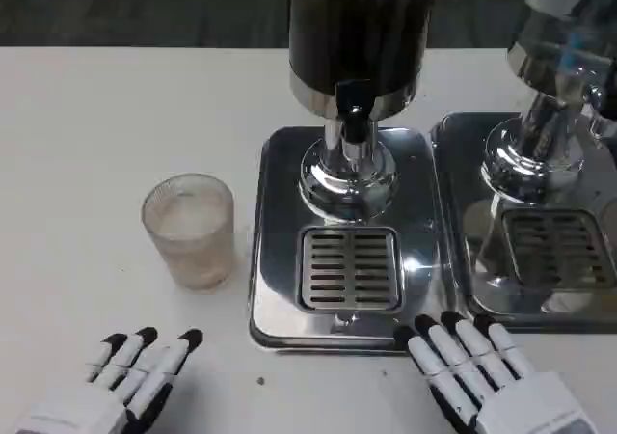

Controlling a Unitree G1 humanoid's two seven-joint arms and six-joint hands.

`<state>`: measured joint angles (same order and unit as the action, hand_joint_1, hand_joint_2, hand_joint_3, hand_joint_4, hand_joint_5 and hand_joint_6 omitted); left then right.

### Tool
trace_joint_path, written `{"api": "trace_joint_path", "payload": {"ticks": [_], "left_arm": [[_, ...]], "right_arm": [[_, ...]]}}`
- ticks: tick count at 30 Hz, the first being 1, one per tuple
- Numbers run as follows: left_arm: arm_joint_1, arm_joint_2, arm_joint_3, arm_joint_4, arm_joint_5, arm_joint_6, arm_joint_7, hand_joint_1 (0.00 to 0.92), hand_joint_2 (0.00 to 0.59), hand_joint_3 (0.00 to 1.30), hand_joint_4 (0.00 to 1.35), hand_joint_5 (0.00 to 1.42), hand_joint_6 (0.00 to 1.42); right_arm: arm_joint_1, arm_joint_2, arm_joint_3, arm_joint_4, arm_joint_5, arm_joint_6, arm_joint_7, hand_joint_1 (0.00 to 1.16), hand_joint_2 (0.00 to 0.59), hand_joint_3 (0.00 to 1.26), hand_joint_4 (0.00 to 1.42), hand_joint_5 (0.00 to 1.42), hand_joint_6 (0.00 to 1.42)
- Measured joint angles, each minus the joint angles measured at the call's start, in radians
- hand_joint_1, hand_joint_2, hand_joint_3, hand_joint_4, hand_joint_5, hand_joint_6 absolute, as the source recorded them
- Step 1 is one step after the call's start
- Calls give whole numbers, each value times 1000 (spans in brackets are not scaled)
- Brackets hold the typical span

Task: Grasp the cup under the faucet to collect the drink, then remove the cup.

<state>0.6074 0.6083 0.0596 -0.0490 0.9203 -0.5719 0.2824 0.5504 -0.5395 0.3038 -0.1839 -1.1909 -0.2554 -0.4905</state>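
Cup (pixel 190 230) upright on table, just beyond empty, spread-fingered left hand (pixel 120 381); right hand (pixel 492 376) likewise empty, fingers apart.

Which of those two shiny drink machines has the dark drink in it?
The dispenser in the middle, nearest the cup: its tank looks dark brown. The dispenser at the right edge has a clear, pale tank.

**Beside the working dispenser**

A second drink dispenser (pixel 554 116) stands at the right edge of the white table (pixel 96 125), on its own shiny steel base with a slotted drip grate (pixel 554 246). Its upper part is blurred.
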Motion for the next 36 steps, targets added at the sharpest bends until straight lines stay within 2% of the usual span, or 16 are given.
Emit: {"api": "trace_joint_path", "payload": {"ticks": [13, 19, 24, 29, 36], "left_arm": [[-15, 1, -3, 20, -28, 1, 12, 0, 86, 0, 0, 0, 0], [-20, 2, -1, 31, -60, -5, 35, 0, 83, 0, 0, 0, 0], [-31, 10, 3, 50, -95, -22, 47, 0, 77, 0, 0, 0, 0], [-53, 11, 39, 84, -150, -62, 99, 0, 70, 0, 0, 0, 0], [-118, 3, 64, 181, -286, -131, 126, 0, 58, 0, 0, 0, 0]], "right_arm": [[-12, 6, 1, -6, 42, 4, -1, 229, 487, 0, 0, 0, 0], [-19, 4, -4, 3, 81, -21, -49, 239, 484, 0, 0, 0, 0], [-31, 3, -9, 12, 115, -40, -52, 275, 486, 43, 0, 0, 0], [-34, -3, -18, 15, 144, -93, -85, 290, 486, 79, 0, 0, 35], [-52, 7, -27, 15, 184, -102, -80, 316, 478, 118, 8, 0, 56]]}}
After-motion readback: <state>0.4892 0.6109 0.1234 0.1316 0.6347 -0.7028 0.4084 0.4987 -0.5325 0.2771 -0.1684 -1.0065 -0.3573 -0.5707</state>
